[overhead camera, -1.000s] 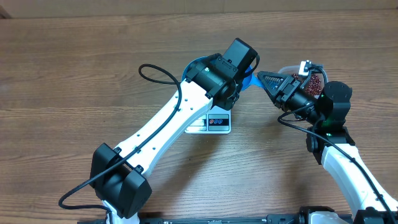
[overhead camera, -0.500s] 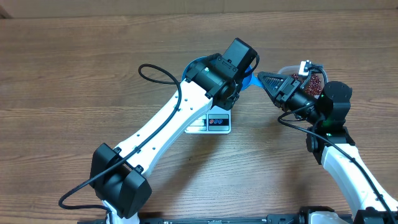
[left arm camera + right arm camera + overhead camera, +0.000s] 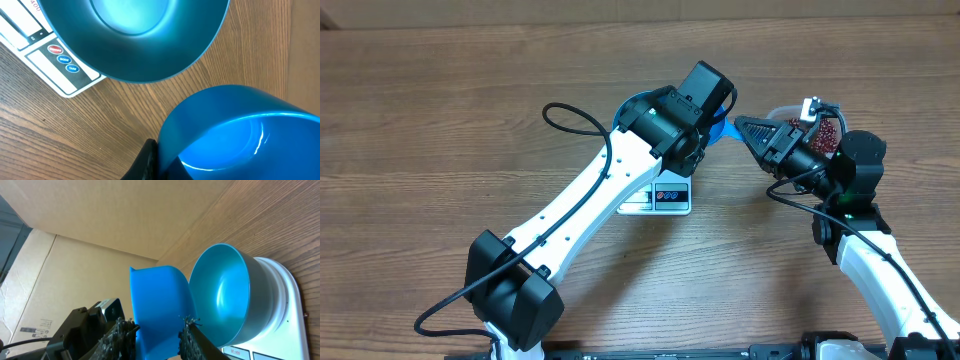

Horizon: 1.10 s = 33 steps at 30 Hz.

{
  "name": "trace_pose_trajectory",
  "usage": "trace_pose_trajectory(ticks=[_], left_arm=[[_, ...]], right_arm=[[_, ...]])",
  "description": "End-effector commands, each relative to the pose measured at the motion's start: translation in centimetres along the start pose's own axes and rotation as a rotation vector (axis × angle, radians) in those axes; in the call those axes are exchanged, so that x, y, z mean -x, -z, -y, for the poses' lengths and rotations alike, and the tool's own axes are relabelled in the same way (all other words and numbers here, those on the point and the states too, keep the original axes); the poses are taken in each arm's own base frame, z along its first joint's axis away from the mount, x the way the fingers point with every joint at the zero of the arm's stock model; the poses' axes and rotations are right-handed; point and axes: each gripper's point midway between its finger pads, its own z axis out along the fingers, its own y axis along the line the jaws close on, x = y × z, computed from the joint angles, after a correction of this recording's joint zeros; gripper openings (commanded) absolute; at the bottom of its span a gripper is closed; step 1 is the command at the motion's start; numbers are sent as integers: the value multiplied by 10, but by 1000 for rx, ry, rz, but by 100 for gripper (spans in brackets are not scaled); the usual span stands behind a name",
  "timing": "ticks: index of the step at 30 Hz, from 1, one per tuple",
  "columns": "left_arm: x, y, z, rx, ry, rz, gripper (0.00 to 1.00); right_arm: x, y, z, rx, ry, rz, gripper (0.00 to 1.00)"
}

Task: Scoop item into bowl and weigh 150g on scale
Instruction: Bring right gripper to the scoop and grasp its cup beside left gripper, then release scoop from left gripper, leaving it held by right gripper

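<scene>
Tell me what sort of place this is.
Probably a robot lab test bench: two robot arms at a wood table, cardboard along its far edge, and a scale set out.

The bowl (image 3: 220,295) is set on the scale (image 3: 665,197); the scoop (image 3: 160,300) is held up just right of it, the beans (image 3: 828,133) farther right in a container (image 3: 781,110).

- The wooden table (image 3: 440,120) is brown with long grain lines. It fills nearly all of the overhead view.
- A blue scoop (image 3: 160,305) is held up at the bottom middle of the right wrist view. It fills the lower right of the left wrist view.
- A clear plastic container (image 3: 778,112) is at the upper right of the overhead view.
- A tan cardboard wall (image 3: 125,215) fills the top of the right wrist view.
- A cardboard box (image 3: 30,305) stands at the left edge there.
</scene>
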Motion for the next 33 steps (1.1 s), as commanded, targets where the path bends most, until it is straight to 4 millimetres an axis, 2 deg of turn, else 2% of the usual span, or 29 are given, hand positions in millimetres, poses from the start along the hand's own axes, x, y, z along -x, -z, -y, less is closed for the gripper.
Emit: trace_pose_trajectory(ticks=[1,13,22,29,33], left_arm=[[-8,1,3,-9,5,-12,4],[-8,1,3,-9,4,-12,4],[-8,1,3,-9,4,-12,4],[-7,1,3,-10,4,-10,4],[-7,1,3,-10,4,-10,5]], right_arm=[[3,-1,-8,15,20,5,34],[3,-1,-8,15,21,5,25],[3,-1,-8,15,20,5,10],[3,-1,-8,15,21,6,4],[3,-1,-8,14,20,6,4]])
